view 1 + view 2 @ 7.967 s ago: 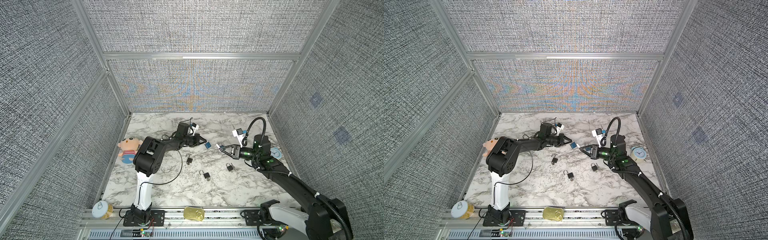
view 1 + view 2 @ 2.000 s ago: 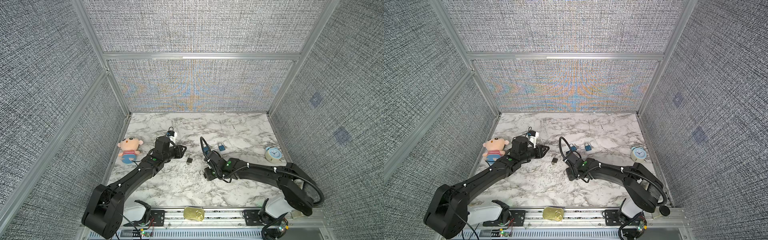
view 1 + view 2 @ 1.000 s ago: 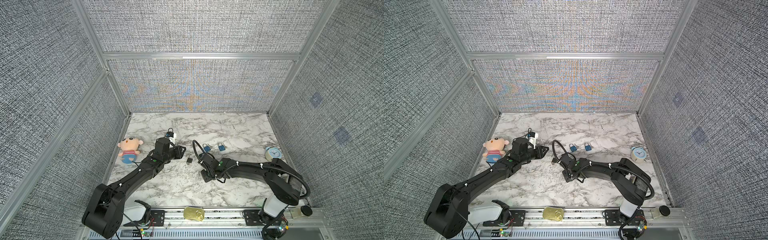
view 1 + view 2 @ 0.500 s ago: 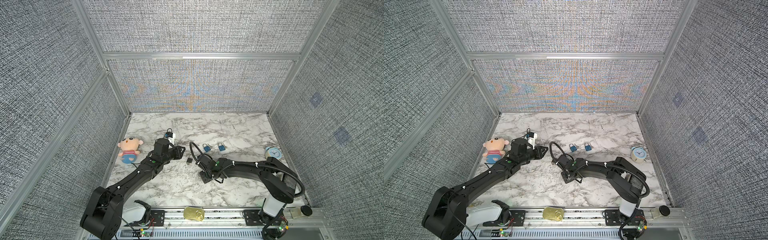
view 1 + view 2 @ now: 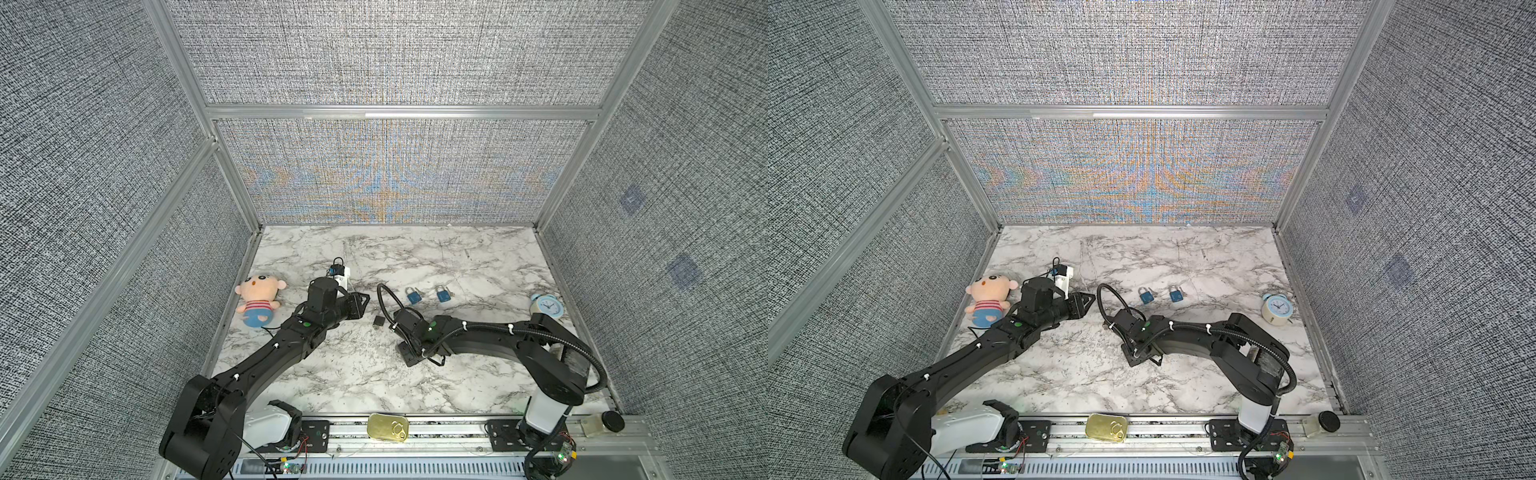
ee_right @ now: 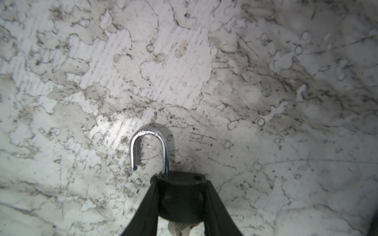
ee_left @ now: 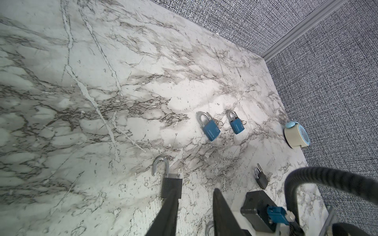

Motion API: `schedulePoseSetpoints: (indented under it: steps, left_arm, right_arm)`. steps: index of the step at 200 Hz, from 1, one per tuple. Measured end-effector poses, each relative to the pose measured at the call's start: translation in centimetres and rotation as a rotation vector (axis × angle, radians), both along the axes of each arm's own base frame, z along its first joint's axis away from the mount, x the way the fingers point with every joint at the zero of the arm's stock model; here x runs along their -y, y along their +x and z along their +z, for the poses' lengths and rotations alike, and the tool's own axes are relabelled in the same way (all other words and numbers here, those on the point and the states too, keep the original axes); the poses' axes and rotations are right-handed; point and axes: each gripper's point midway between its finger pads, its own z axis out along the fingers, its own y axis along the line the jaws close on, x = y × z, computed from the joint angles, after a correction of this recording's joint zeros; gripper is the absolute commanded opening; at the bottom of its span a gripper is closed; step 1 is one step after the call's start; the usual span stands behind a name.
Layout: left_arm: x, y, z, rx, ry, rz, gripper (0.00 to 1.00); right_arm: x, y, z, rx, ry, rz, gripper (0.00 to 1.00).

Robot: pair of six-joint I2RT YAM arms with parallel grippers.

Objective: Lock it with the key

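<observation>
**Right gripper** (image 6: 180, 180): the jaws are clenched on the body of the black padlock (image 6: 180, 194). Its shackle stands open, one leg free of the body. A silvery key (image 6: 180, 227) shows between the fingers at the end opposite the shackle. In both top views this gripper (image 5: 411, 359) sits near the middle of the marble table (image 5: 415, 257), toward the front edge and low over the surface.

**Left gripper** (image 7: 195, 191): the jaws are parted, with nothing between the tips. Just beyond one fingertip a second black padlock (image 7: 171, 183) lies flat on the table, shackle open. It lies between the two grippers.

**Surroundings:**
- A blue padlock (image 5: 413, 296) and another blue padlock (image 5: 444, 296) lie side by side behind the right gripper, clear of it.
- The right arm's cable loop (image 7: 327, 177) arches over that zone.
- A small dark padlock (image 7: 261, 180) lies beside the right wrist. It shows only in the left wrist view, because the right arm covers it from above.
- An alarm clock (image 5: 547, 306) stands at the right edge.
- A plush doll (image 5: 257, 301) lies at the left edge.
- A tin (image 5: 387, 427) rests on the front rail.
</observation>
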Motion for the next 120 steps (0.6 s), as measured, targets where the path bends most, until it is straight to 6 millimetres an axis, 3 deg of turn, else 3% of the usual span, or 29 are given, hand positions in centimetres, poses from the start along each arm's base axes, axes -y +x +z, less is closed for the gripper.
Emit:
schedulePoseSetpoints:
  steps: [63, 120]
  left_arm:
    - [0.8, 0.3, -1.3, -0.047, 0.001, -0.030, 0.32]
    - [2.5, 0.2, -2.3, -0.086, -0.047, -0.107, 0.32]
  right_arm:
    - [0.0, 0.1, 1.3, 0.006, 0.037, -0.008, 0.31]
    - [0.8, 1.4, 3.5, 0.021, 0.128, -0.054, 0.30]
